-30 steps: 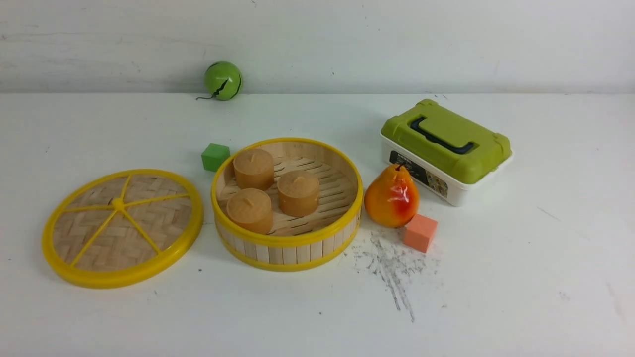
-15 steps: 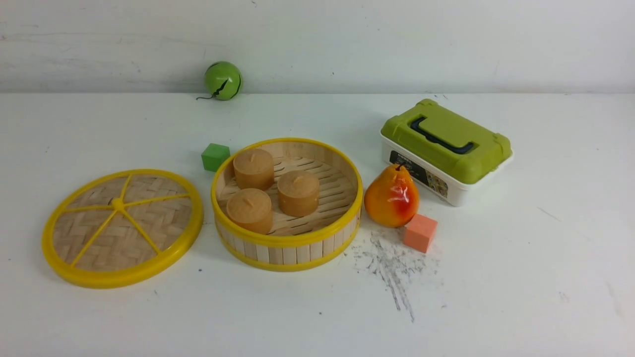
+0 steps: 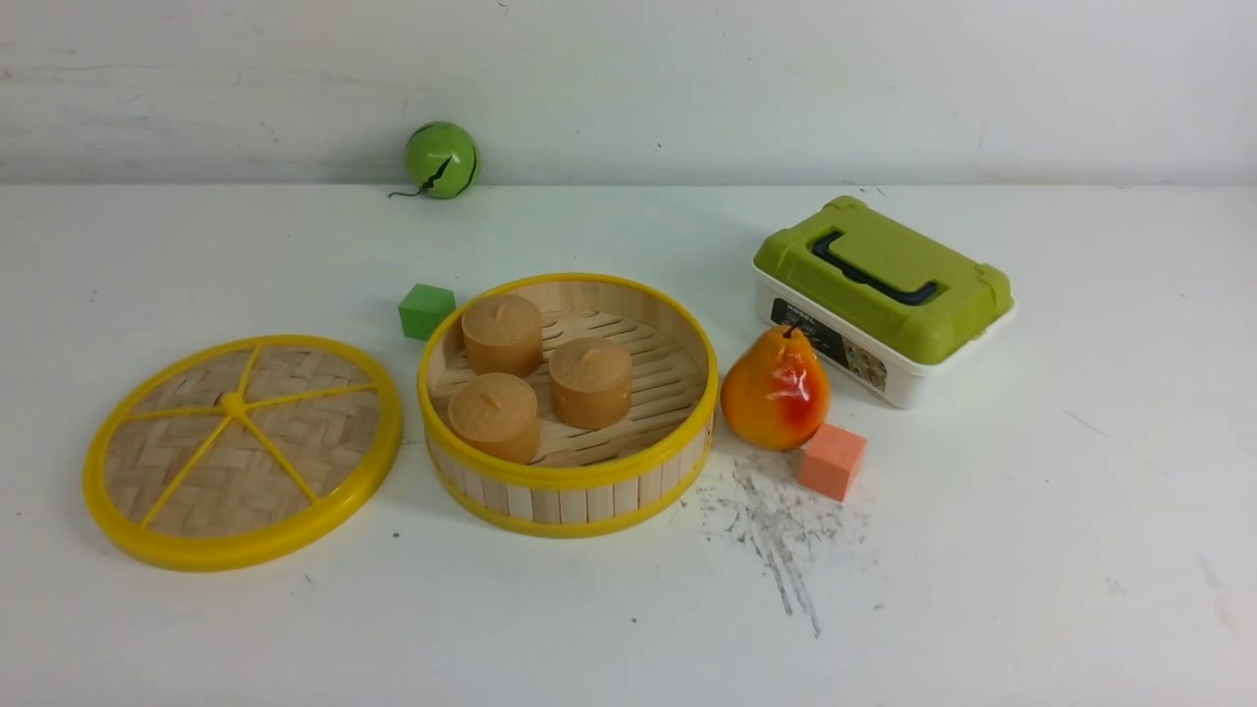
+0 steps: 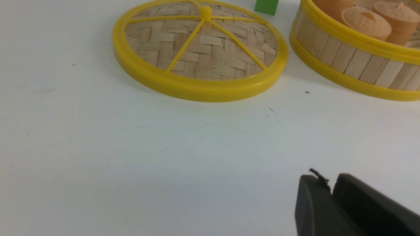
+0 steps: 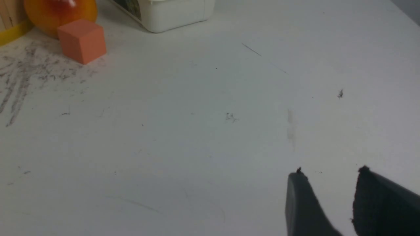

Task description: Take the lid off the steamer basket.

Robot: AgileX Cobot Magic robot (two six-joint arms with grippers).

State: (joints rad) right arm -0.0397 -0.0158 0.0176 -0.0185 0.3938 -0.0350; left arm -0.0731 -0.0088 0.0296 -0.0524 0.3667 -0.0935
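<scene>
Nearest me, my left gripper (image 4: pixel 331 183) hangs with jaws almost touching, holding nothing; my right gripper (image 5: pixel 328 178) has jaws narrowly parted, empty; the lid (image 3: pixel 244 452) lies flat on the white surface (image 3: pixel 1031 550), left of the steamer basket (image 3: pixel 568 405); I judge the removal done, so I would retreat over the bare near surface; far right sits a green-lidded box (image 3: pixel 882 297).

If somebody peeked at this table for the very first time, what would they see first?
Probably the steamer basket in the middle of the table, open, with three brown buns inside. Its lid lies flat on the table just to the left, bright yellow with spokes like a wheel. To the right a shiny orange pear stands beside a small pink block.
</scene>
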